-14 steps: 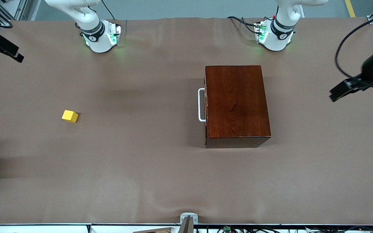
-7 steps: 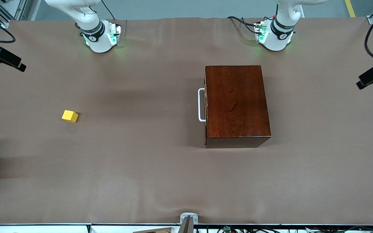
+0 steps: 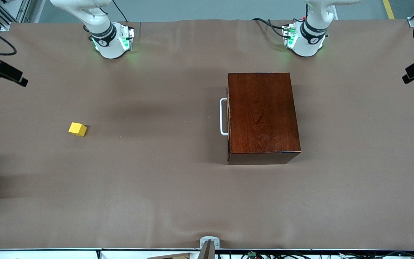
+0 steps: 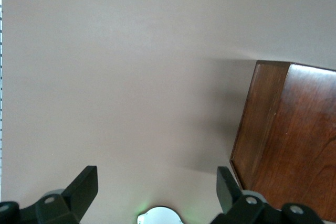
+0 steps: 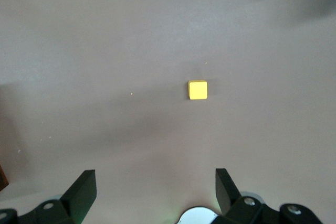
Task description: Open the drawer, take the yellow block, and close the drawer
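Two arms: both still moving, high at the table's ends, neither touching anything
left gripper (image 4: pixel 157 192): fingers spread apart, nothing between them; hangs over the table edge at the left arm's end, wooden box visible off to one side in its wrist view
right gripper (image 5: pixel 156 192): fingers spread apart, empty; hangs over the table edge at the right arm's end, looking down on bare cloth with the cube in sight
drawer (image 3: pixel 228 117): fully shut inside the dark wooden box (image 3: pixel 262 115), which sits mid-table toward the left arm's end, close to the left arm's base
handle (image 3: pixel 223 117): white bar on the drawer front, facing the right arm's end of the table; its long axis runs from the base edge toward the camera edge
yellow block (image 3: pixel 77 129): out on the open table toward the right arm's end, well apart from the box, nearer the front camera than the right arm's base; not in the drawer
task read: my judgement is the sequence looks finished, or never begun; these frames can't separate the two
key relation: block lies on the right arm's half, so that arm is the nearer one for it; handle opens toward the right arm's end, so any pull runs along the table's long edge, square to the bar
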Robot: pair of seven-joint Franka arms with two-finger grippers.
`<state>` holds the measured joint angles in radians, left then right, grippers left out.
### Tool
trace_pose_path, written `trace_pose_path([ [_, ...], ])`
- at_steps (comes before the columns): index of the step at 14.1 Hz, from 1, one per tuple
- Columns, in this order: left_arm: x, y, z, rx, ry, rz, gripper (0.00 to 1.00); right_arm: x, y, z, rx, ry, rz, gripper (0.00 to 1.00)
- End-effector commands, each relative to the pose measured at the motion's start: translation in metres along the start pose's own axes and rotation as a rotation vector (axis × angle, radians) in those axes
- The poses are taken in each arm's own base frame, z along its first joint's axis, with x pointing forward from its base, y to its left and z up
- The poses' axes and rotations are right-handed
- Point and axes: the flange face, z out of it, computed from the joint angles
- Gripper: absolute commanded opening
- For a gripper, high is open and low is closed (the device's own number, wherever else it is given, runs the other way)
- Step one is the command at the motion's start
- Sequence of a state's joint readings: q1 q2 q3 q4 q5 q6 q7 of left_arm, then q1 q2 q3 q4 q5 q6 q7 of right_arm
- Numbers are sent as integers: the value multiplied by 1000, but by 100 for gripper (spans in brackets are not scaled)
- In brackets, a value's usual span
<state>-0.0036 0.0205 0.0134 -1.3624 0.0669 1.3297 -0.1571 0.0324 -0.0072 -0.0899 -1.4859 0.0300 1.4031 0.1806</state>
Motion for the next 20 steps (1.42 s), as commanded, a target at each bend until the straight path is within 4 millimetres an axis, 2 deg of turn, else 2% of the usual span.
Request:
trace_pose_path([
  [1, -32, -1, 10, -17, 40, 38, 100, 17, -8, 2, 1, 12, -25, 100],
  [3, -41, 2, 14, -15, 47, 43, 100, 9, -12, -14, -3, 15, -43, 100],
  [4, -42, 4, 14, -14, 48, 47, 100, 8, -10, -16, -2, 11, -42, 100],
  [8, -49, 35, 14, -11, 46, 110, 100, 8, -11, -16, -7, 14, -42, 100],
  [13, -56, 57, 13, -28, 46, 151, 100, 10, -5, -16, -22, 20, -29, 100],
  [16, -57, 58, 12, -33, 42, 157, 100, 8, -10, -17, -24, 20, -38, 100],
  [20, -56, 53, 11, -37, 41, 245, 100, 8, -5, -16, -29, 15, -33, 100],
])
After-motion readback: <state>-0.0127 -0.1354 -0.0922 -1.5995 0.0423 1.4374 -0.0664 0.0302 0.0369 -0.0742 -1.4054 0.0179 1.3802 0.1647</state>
